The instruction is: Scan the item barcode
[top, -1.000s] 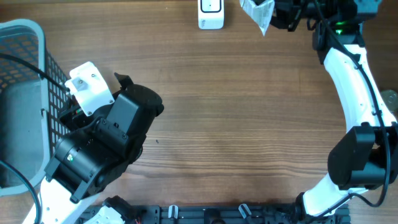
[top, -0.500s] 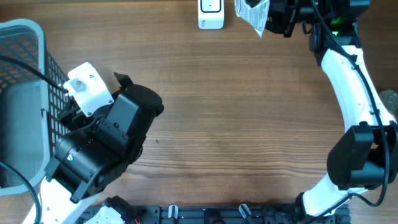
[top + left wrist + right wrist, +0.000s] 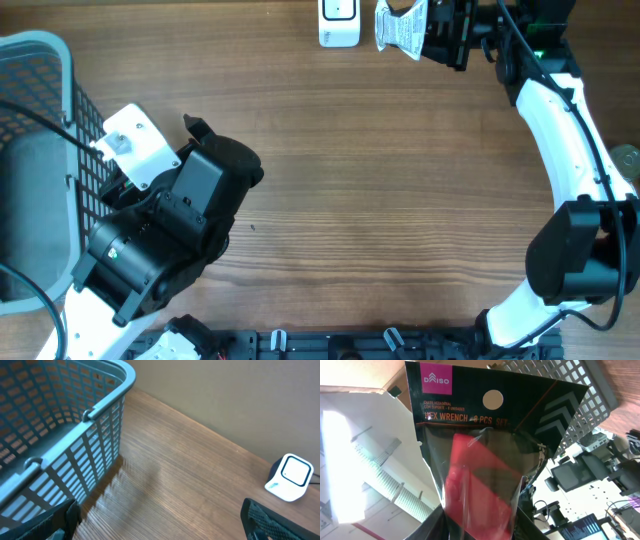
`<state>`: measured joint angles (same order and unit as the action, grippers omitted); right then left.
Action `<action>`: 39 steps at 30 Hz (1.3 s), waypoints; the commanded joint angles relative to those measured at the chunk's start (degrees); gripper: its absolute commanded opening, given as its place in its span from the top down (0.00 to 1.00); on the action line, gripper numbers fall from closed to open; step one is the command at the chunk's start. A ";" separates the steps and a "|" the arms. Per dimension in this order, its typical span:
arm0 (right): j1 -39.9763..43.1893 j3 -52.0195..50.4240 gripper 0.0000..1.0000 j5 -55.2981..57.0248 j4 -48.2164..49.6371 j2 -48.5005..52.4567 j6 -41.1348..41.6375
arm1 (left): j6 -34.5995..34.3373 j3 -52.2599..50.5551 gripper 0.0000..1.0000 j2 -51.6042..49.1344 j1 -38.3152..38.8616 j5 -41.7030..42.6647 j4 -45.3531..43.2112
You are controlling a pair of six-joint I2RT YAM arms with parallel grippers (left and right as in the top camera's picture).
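Scanner (image 3: 339,22) cut off, wrench pack (image 3: 480,475) bottom cropped

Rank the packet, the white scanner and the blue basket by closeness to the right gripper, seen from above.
1. The packet: held in the right gripper, at the far edge.
2. The white scanner: just past the packet, top middle.
3. The blue basket: farthest, at the left edge.

overhead: straight down | left wrist: low, shares basket (image 3: 131,382), scanner (image 3: 290,477) with overhead | right wrist: close on package (image 3: 480,485)
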<state>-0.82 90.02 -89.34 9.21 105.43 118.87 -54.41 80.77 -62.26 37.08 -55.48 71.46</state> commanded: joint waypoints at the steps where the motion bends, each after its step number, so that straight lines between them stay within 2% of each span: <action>1: 0.33 0.33 0.95 -2.08 -0.39 2.27 -0.20 | -4.46 0.13 0.00 -0.11 0.15 1.99 0.00; 6: 0.35 0.33 0.95 -1.60 -5.31 4.50 -0.22 | -6.12 0.13 0.00 -0.22 0.15 4.96 -0.09; 9: 0.22 0.33 0.95 -1.27 -4.35 5.46 -2.43 | -6.08 0.13 0.00 -0.24 0.13 4.94 -0.04; 11: 0.20 0.33 0.95 -0.13 0.48 5.75 -7.50 | -6.05 0.13 0.00 -0.24 0.13 4.90 -0.04; 14: 0.46 0.33 0.95 -1.01 15.17 5.75 -14.29 | -6.03 0.13 0.00 -0.33 0.13 4.87 -0.04; 17: 0.46 0.35 0.95 -3.15 32.09 5.73 -16.72 | -6.05 0.13 0.00 -0.63 0.13 4.87 -0.07; 22: 0.39 0.35 0.95 -3.13 60.28 5.70 -16.70 | -5.79 0.13 0.00 -1.55 0.13 4.48 0.00; 25: 0.33 0.35 0.95 -2.93 70.16 5.70 -15.91 | -4.39 0.13 0.00 -2.34 0.13 4.48 0.07; 33: -0.24 0.35 0.96 -2.99 81.70 5.70 -18.60 | -2.80 0.13 0.00 -5.09 0.13 2.99 0.17; 39: -0.24 0.33 0.96 -2.89 74.62 5.70 -16.35 | -2.86 0.13 0.00 -6.01 0.13 3.04 -1.73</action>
<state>-0.71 89.67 -89.32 86.80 111.53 101.97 -57.74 80.77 -67.83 37.08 -51.07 71.42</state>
